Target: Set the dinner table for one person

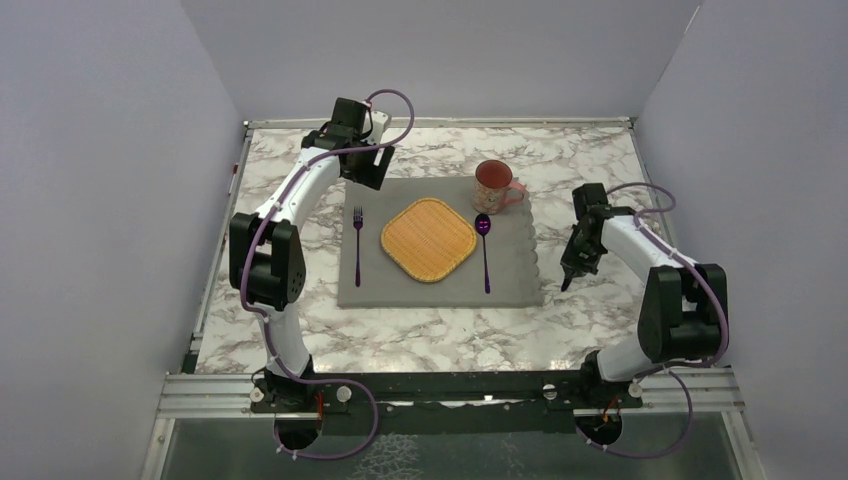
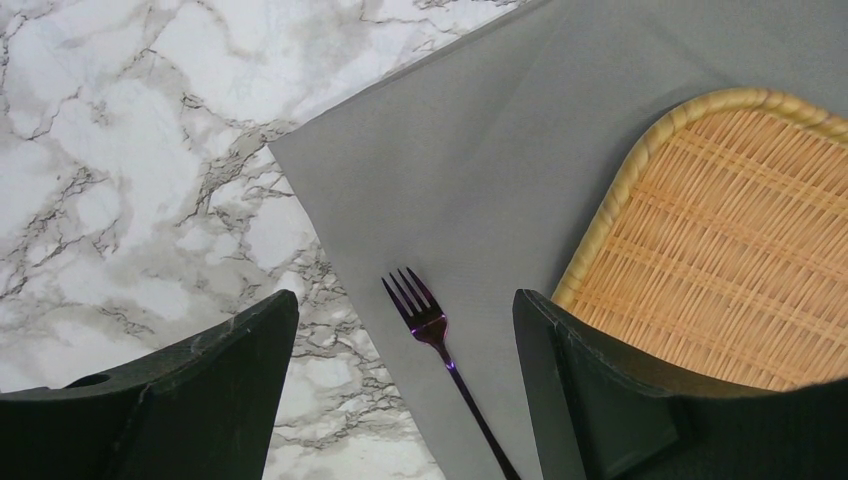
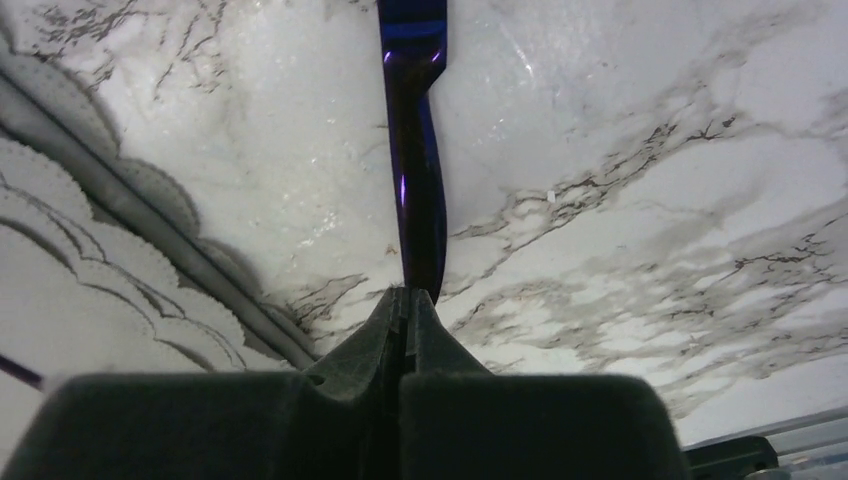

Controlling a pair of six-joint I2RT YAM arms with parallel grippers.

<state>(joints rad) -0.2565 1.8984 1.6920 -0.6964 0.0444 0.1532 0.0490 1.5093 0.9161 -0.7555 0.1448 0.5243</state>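
A: My end effectors?
B: I see the right end effector (image 3: 405,296) clamped on a slim purple metal utensil (image 3: 412,150) over the white-and-grey marble bench (image 3: 650,150); the left end effector (image 2: 403,300) gapes wide, empty.

Dinner table (image 1: 450,335); placemat (image 1: 440,292) on it

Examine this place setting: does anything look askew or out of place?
The square woven plate sits turned cornerwise on the grey placemat, not square with its edges. One purple utensil is off the mat, over the marble dinner table, pinched in the shut right gripper.
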